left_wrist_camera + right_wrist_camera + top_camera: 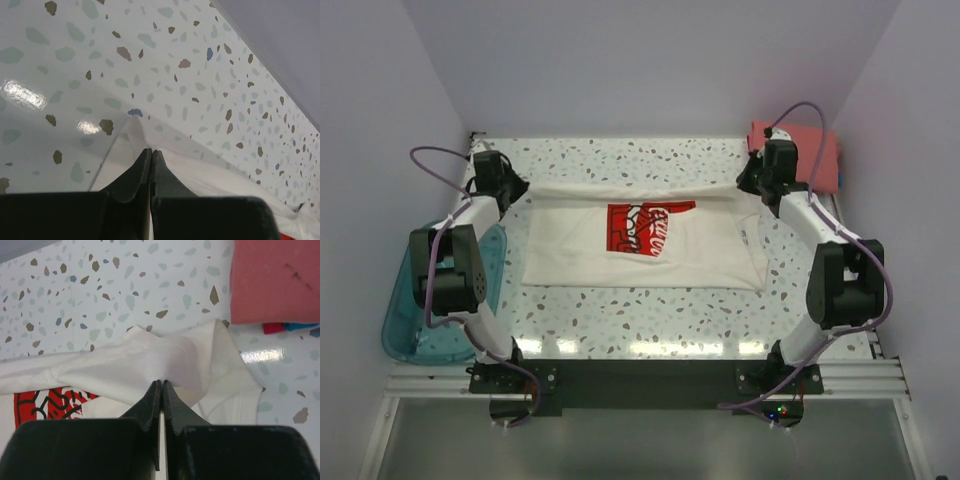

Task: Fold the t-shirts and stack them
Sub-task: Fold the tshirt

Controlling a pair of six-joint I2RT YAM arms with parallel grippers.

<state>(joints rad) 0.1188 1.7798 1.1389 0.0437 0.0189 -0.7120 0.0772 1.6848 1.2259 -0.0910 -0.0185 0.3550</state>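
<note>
Surface: a speckled terrazzo table (640,320) boxed in by plain pale walls, with both arm bases at its near edge.
Near left: a translucent teal tub (405,325) sits beside the left arm's elbow, apart from the cloth.
Middle: the cream-white t-shirt (570,255) lies spread out with its red print (645,228) facing up and its long axis running left to right.
Key relation: the shirt's body lies on the near side of both grippers. Its far edge runs as a straight band between them, so a fold would likely carry that edge toward the near hem. Each arm is nearest its own corner.
Left gripper (151,152): fingers closed together, pinching the far-left corner of the cream cloth.
Right gripper (161,385): fingers closed together on a raised bunch of cream cloth at the far-right shoulder.
Arm pose: both arms reach far, elbows raised, wrists angled down and mirrored.
Far right: the folded coral-red t-shirt (280,280) rests over a blue edge (300,326), just beyond the cream sleeve.
</note>
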